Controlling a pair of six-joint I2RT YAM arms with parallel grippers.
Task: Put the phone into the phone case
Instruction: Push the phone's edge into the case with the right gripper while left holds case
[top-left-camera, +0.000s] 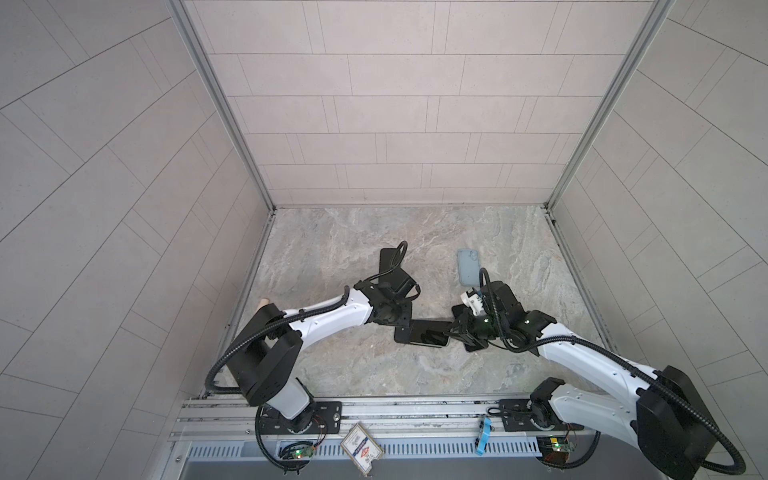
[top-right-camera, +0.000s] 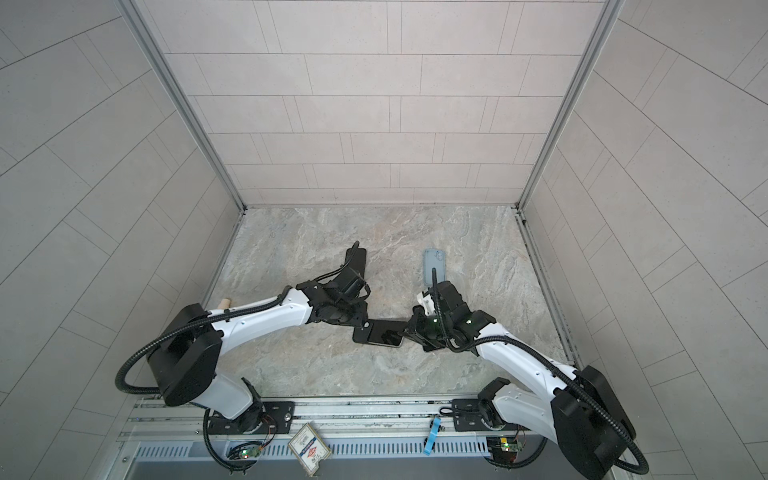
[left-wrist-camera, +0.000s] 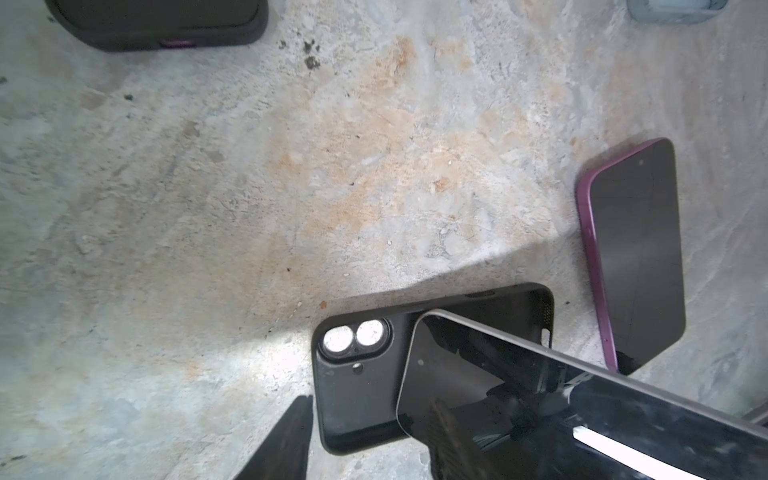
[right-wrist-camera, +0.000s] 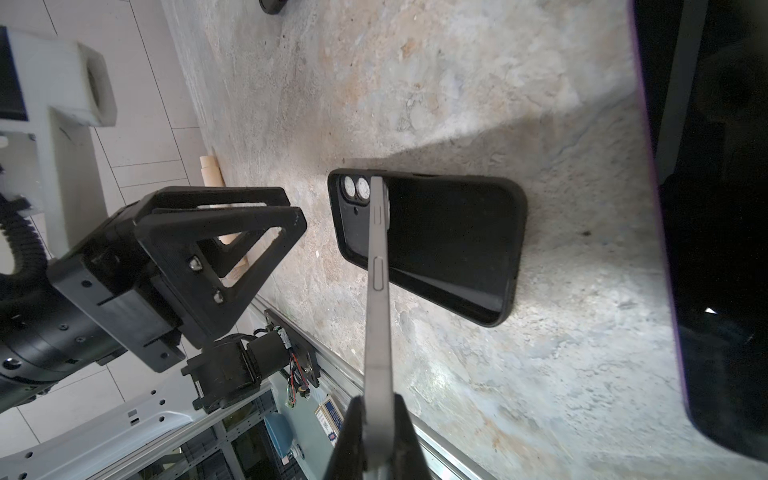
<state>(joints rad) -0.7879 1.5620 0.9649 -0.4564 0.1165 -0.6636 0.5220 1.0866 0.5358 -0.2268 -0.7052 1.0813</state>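
Marbled tabletop (top-left-camera: 374, 374), tiled walls (top-left-camera: 395, 104). The left arm (top-left-camera: 324, 320) and right arm (top-left-camera: 582, 353) reach low toward centre. The left gripper (right-wrist-camera: 295, 208) has its fingers spread beside the black phone case (left-wrist-camera: 357, 395). The right gripper (right-wrist-camera: 376, 419) pinches the grey phone (right-wrist-camera: 378, 270), tilted over that case. A purple phone (left-wrist-camera: 636, 257) is partly hidden under the right wrist in both top views.

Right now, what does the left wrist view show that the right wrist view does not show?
Only the left wrist view: a corner of the blue-grey phone case. Only the right wrist view: the right gripper shut on the grey-edged phone, and the cardboard tubes by the wall. Both: that phone tilted over the open black case with camera holes, and the purple-edged phone.
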